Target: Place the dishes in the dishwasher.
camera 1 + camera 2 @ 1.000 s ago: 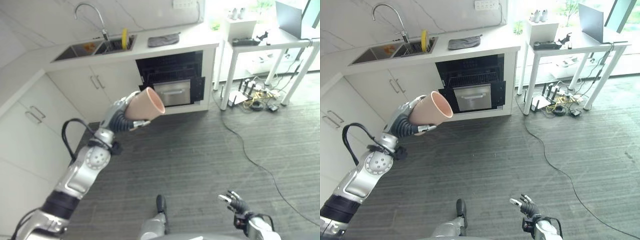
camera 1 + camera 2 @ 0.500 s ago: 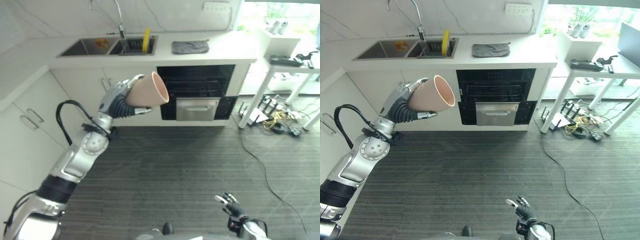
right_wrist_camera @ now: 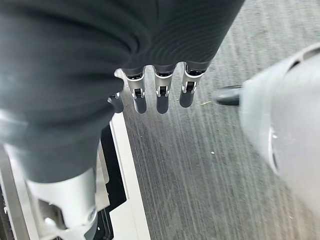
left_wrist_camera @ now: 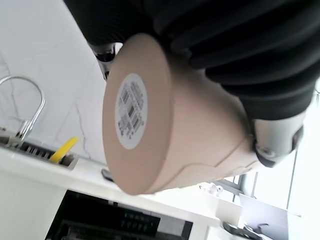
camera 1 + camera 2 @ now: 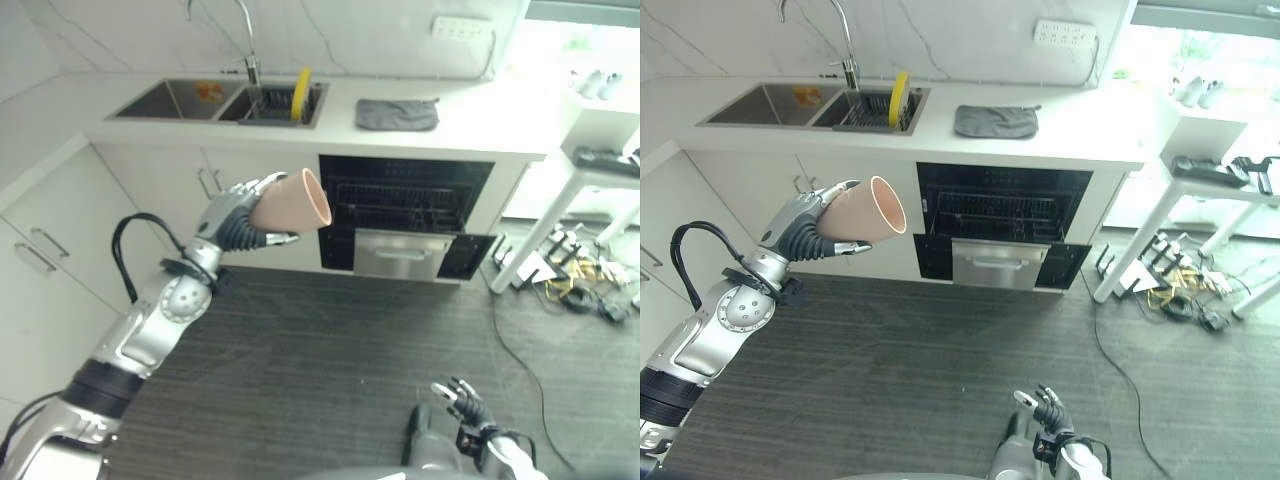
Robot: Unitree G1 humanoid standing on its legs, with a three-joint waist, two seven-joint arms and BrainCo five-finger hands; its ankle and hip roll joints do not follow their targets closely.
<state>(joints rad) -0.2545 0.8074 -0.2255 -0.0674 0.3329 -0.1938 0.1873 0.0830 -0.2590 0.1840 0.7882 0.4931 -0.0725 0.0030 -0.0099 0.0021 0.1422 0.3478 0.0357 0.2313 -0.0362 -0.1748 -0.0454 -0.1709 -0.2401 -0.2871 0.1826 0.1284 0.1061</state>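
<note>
Fingers of the left hand [image 5: 232, 210] curl around the tan cup [image 5: 290, 202], held on its side in the air, mouth toward the open dishwasher [image 5: 405, 215] at 3 o'clock. Advance to the rack [image 5: 995, 213] keeping the grasp firm. The right hand [image 5: 1050, 415] hangs low at 6 o'clock, fingers loosely spread, empty.

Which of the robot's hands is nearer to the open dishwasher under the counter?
Left. The left hand, curled round the pink cup, is raised beside the dishwasher; the right hand hangs open low over the floor, well short of it.
</note>
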